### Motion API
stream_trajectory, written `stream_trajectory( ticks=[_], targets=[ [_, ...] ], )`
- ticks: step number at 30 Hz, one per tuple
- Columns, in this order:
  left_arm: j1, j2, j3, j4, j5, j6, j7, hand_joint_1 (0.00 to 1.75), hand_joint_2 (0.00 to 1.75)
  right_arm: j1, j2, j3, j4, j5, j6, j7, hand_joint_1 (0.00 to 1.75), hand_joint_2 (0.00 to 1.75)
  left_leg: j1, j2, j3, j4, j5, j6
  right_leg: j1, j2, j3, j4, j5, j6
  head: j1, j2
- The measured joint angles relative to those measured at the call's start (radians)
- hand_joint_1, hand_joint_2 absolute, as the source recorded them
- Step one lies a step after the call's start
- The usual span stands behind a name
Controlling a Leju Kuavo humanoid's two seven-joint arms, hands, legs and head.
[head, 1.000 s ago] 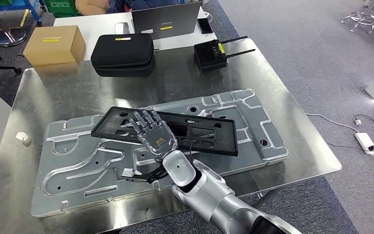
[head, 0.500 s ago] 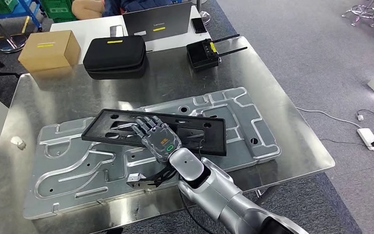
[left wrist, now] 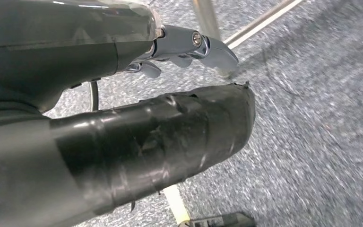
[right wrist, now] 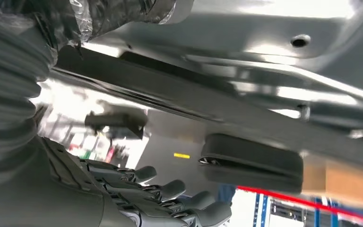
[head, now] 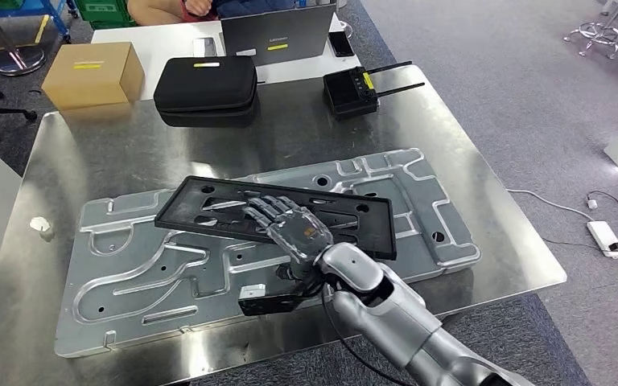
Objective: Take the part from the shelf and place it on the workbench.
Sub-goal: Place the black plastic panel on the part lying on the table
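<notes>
The worktop (head: pixel 483 201) carries a big metal plate (head: pixel 129 265); the black part (head: pixel 354 225) lies on it, under the right hand (head: pixel 294 229), fingers spread flat, seemingly not gripping. Placement looks done; only withdrawal remains.

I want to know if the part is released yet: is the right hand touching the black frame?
Cannot tell. In the head view the right hand lies flat over the black frame, hiding any contact; the right wrist view shows its fingers clear of the frame's edge.
</notes>
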Motion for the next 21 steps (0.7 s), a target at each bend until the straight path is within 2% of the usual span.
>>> stream_trajectory(
  ticks=[2,3,4,6,8,9,11,12,13,14,16,18,21],
  targets=[
    [0.005,-0.001,0.006,0.0,0.004,0.015,0.001,0.0,0.0,0.085,-0.064,-0.039,-0.134,-0.106,-0.03,-0.047,0.0,1.75,-0.003,-0.003,0.001,0.001,-0.003,-0.004,0.007,-0.002,0.061,-0.129,0.046,-0.011,0.0,0.0],
    [0.007,-0.002,0.007,0.0,0.005,0.022,0.002,0.0,0.0,0.14,-0.088,-0.069,-0.202,-0.158,-0.051,-0.076,0.0,1.31,-0.005,-0.005,0.002,0.001,-0.005,-0.008,0.01,-0.003,0.076,-0.163,0.054,-0.015,0.0,0.0],
    [0.009,-0.003,0.009,0.0,0.005,0.029,0.004,0.0,0.0,0.197,-0.105,-0.104,-0.268,-0.204,-0.074,-0.103,0.0,0.87,-0.005,-0.006,0.002,0.0,-0.006,-0.012,0.013,-0.004,0.08,-0.172,0.051,-0.017,0.0,0.0],
    [0.013,-0.004,0.011,0.0,0.006,0.04,0.008,0.0,0.0,0.303,-0.117,-0.179,-0.387,-0.276,-0.123,-0.144,0.0,0.0,-0.005,-0.006,0.004,-0.002,-0.011,-0.021,0.01,-0.004,0.083,-0.179,0.055,-0.022,0.0,0.0],
    [0.015,-0.006,0.014,0.0,0.006,0.05,0.009,0.0,0.0,0.389,-0.115,-0.242,-0.488,-0.328,-0.168,-0.17,0.0,0.0,-0.005,-0.002,-0.008,0.033,-0.044,-0.03,0.002,-0.006,0.087,-0.189,0.06,-0.032,-0.002,0.0],
    [0.016,-0.006,0.016,0.0,0.007,0.054,0.009,0.0,0.0,0.426,-0.11,-0.271,-0.533,-0.352,-0.188,-0.179,0.0,0.0,-0.004,0.0,-0.027,0.081,-0.077,-0.033,0.0,-0.008,0.089,-0.192,0.062,-0.036,-0.002,0.0],
    [0.019,-0.009,0.023,0.0,0.007,0.059,0.01,0.0,0.0,0.488,-0.097,-0.325,-0.609,-0.387,-0.224,-0.192,0.0,0.0,-0.003,0.002,-0.083,0.214,-0.143,-0.039,0.001,-0.01,0.087,-0.19,0.062,-0.039,-0.003,0.0],
    [0.021,-0.01,0.026,0.0,0.008,0.06,0.011,0.0,0.0,0.513,-0.091,-0.347,-0.642,-0.399,-0.236,-0.197,0.0,0.0,-0.002,0.002,-0.102,0.262,-0.157,-0.041,0.001,-0.01,0.086,-0.187,0.062,-0.04,-0.003,0.0],
    [0.023,-0.011,0.028,0.0,0.008,0.061,0.013,0.0,0.0,0.534,-0.086,-0.366,-0.67,-0.406,-0.245,-0.2,0.0,0.0,-0.002,0.003,-0.105,0.274,-0.153,-0.042,0.002,-0.01,0.084,-0.184,0.062,-0.04,-0.003,0.0],
    [0.024,-0.012,0.03,0.0,0.008,0.062,0.014,0.0,0.0,0.551,-0.082,-0.381,-0.694,-0.411,-0.252,-0.203,0.0,0.0,-0.002,0.003,-0.088,0.247,-0.131,-0.042,0.002,-0.008,0.082,-0.181,0.061,-0.04,-0.003,0.0],
    [0.023,-0.012,0.031,0.0,0.008,0.063,0.016,0.0,0.0,0.577,-0.073,-0.406,-0.735,-0.419,-0.264,-0.211,0.0,0.0,-0.002,0.003,-0.016,0.112,-0.073,-0.036,0.002,-0.006,0.08,-0.175,0.06,-0.038,-0.003,0.0],
    [0.022,-0.012,0.032,0.0,0.01,0.065,0.017,0.0,0.0,0.594,-0.065,-0.427,-0.768,-0.426,-0.275,-0.22,0.0,0.0,-0.007,0.003,0.033,0.013,-0.043,-0.026,0.005,-0.005,0.079,-0.171,0.06,-0.031,-0.002,0.0],
    [0.023,-0.014,0.033,0.0,0.011,0.068,0.018,0.0,0.0,0.621,-0.055,-0.452,-0.806,-0.431,-0.288,-0.228,0.0,0.0,-0.009,0.002,0.038,-0.004,-0.032,-0.011,0.005,-0.004,0.077,-0.17,0.065,-0.014,-0.002,0.0]
  ],
)
